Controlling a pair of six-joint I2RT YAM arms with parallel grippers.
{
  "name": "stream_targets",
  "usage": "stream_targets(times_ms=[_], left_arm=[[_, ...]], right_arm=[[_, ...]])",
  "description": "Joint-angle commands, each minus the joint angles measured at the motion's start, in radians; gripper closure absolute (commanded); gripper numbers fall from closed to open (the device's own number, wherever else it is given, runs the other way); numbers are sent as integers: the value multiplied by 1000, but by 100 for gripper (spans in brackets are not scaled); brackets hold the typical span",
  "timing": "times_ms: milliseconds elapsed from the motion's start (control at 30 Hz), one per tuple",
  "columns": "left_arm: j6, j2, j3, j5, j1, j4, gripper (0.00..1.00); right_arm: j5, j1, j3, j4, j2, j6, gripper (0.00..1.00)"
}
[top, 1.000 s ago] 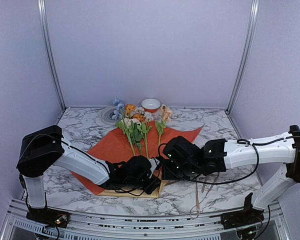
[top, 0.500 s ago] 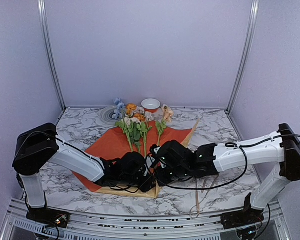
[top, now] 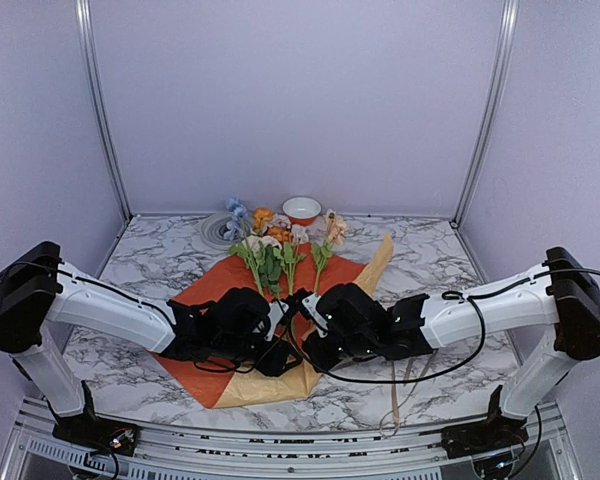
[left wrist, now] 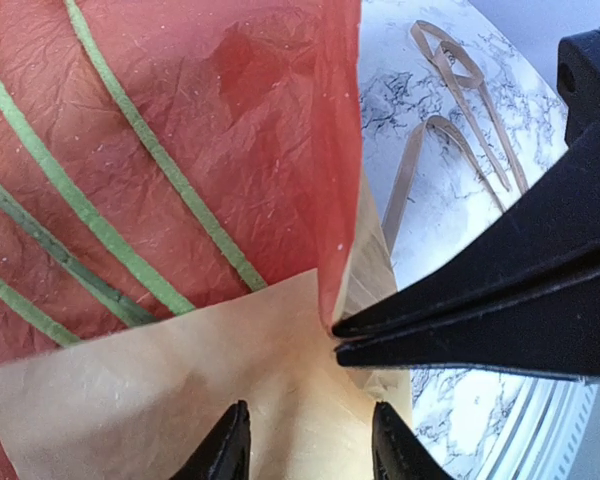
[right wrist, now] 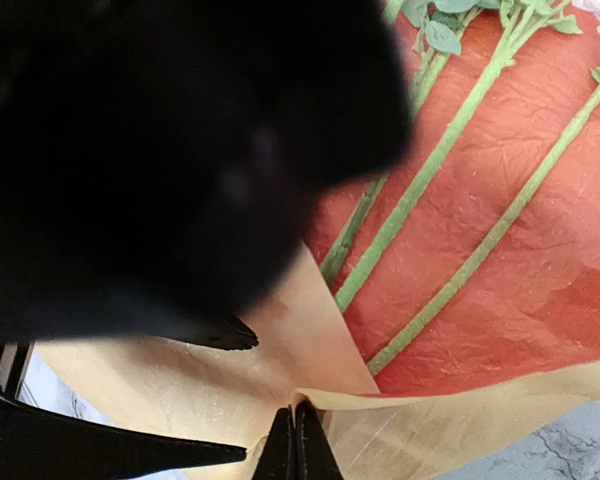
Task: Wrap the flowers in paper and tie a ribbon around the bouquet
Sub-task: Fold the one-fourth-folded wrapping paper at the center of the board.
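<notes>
Left gripper (left wrist: 305, 452): I saw its jaws parted above the tan flap, holding nothing.
Paper (top: 220, 287): orange face up, near corner folded over.
Flowers (top: 276, 256): stems lay on it.
Right gripper (right wrist: 294, 442): pinched closed on the fold's edge.

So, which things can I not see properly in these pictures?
Right wrist: upper left blocked by the blurred left gripper; heads of the flowers cut off on top.
Left wrist: the ribbon runs behind the right gripper.
Top external: both grippers' tips and lower stems hidden under the wrists.
</notes>
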Motion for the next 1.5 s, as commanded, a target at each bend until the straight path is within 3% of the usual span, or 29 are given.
stream_targets(times_ms=[0,100,233,367,500,633,733,833,1100,1467], left_arm=[[-34,-148,-36,-3,6,-6,51],[-69,-253,-122,-66,6,-37,40],[-104,-344,-217,-96,7,-125,37],[-139,-412,-295,-39,6,-122,33],[-139,-405,-352,-60,6,-136,29],[-134,-317,-345,-153,6,-122,32],[-140,-233,-306,-179,6,-109,40],[-174,-180,-295,-212,6,-104,60],[-214,-185,-342,-207,6,-16,87],[-247,-169,-372,-263,6,48,100]], right_arm=[[-25,-10,-42,-31,21,-25,100],[-34,-12,-47,-15,33,-37,100],[-40,-12,-26,-20,60,-53,100],[-48,-12,-21,-17,67,-60,100],[-44,-12,-18,-20,69,-72,100],[-21,-10,0,-46,70,-96,100],[3,7,31,-72,72,-122,100],[36,47,73,-90,69,-160,100],[-17,69,122,-38,73,-222,100],[-303,76,193,134,221,-286,100]])
